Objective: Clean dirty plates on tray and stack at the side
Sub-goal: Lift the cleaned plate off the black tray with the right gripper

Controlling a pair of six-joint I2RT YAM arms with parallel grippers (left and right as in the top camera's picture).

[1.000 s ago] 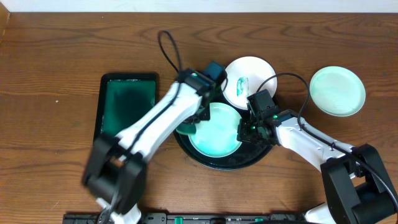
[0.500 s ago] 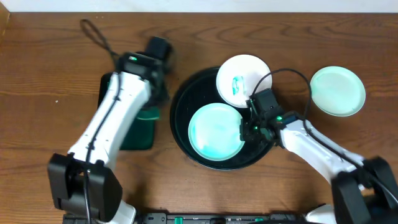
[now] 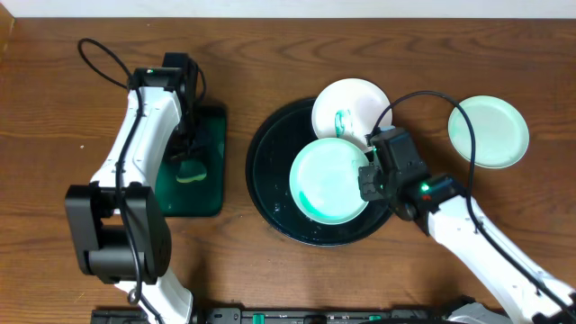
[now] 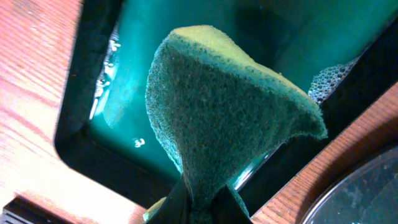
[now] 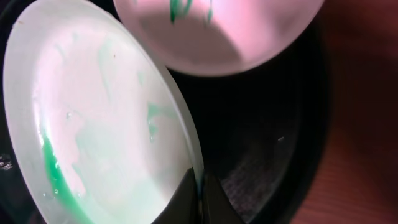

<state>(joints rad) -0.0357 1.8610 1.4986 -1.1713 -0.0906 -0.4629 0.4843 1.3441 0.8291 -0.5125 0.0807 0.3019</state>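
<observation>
The round black tray (image 3: 263, 193) lies mid-table. My right gripper (image 3: 367, 180) is shut on the right rim of a mint-green plate (image 3: 328, 178), which is raised and tilted above the tray. In the right wrist view this plate (image 5: 99, 137) shows wet green streaks, with the gripper (image 5: 199, 200) pinching its edge. A white plate (image 3: 353, 106) with a teal smear sits at the tray's far edge, partly under the held plate. Another mint plate (image 3: 489, 131) rests on the table to the right. My left gripper (image 3: 186, 155) is shut on a green sponge (image 4: 217, 118).
A rectangular dark green tray (image 3: 205, 193) holding teal liquid lies left of the black tray, and the sponge (image 3: 191, 173) hangs over it. The black tray's rim (image 4: 367, 196) shows at the corner of the left wrist view. Cables loop over both arms.
My left arm swung left from the black tray to the green tray, carrying the sponge. My right gripper lifted the mint plate and shifted it to the right.
</observation>
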